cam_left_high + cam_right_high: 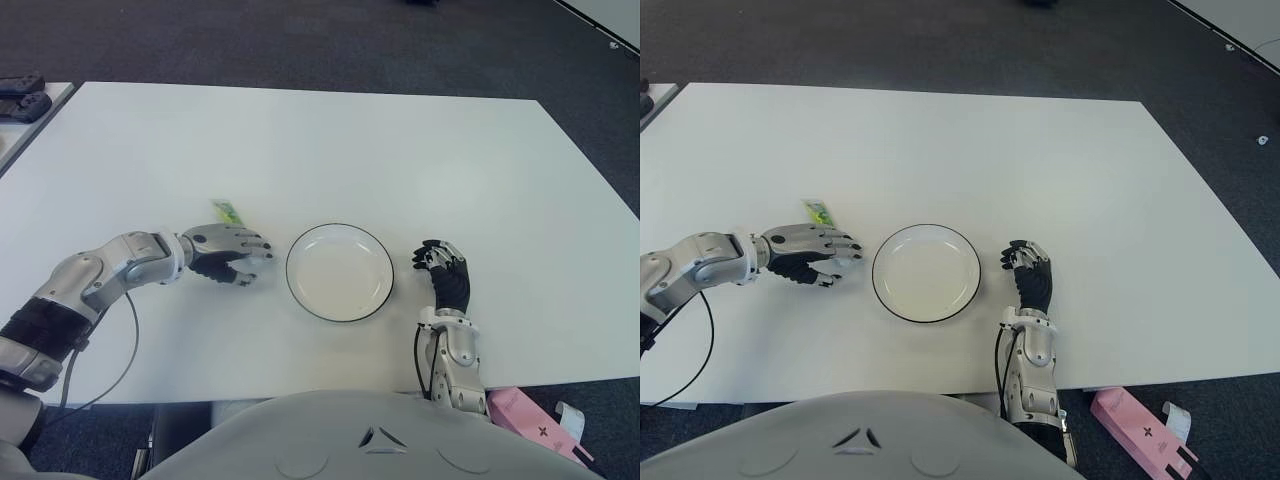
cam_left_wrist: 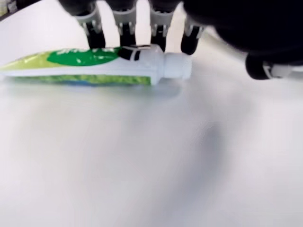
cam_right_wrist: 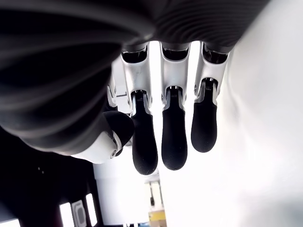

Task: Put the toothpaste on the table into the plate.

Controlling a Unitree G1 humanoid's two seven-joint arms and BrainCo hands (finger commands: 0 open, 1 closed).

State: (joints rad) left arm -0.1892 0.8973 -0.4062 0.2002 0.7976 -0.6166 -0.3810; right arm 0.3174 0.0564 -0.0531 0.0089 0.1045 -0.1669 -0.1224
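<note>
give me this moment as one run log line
phase: reaching | left robot hand: open, over green-and-white toothpaste tube, not gripped | round white black-rimmed plate: empty | right robot hand: idle, right of plate

No words, brand names or numbers can be read anywhere around me; the toothpaste (image 2: 94, 67) tube by my left hand (image 1: 228, 250) bears green and white printing, but its lettering is too blurred to make out.

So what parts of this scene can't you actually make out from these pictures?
- Toothpaste: eye views show only its tail; the left hand covers the rest.
- Tube lettering: blurred in the left wrist view.
- Plate: only partly seen behind the fingers in the left wrist view.
- Pink box: cut by the frame edge.
</note>
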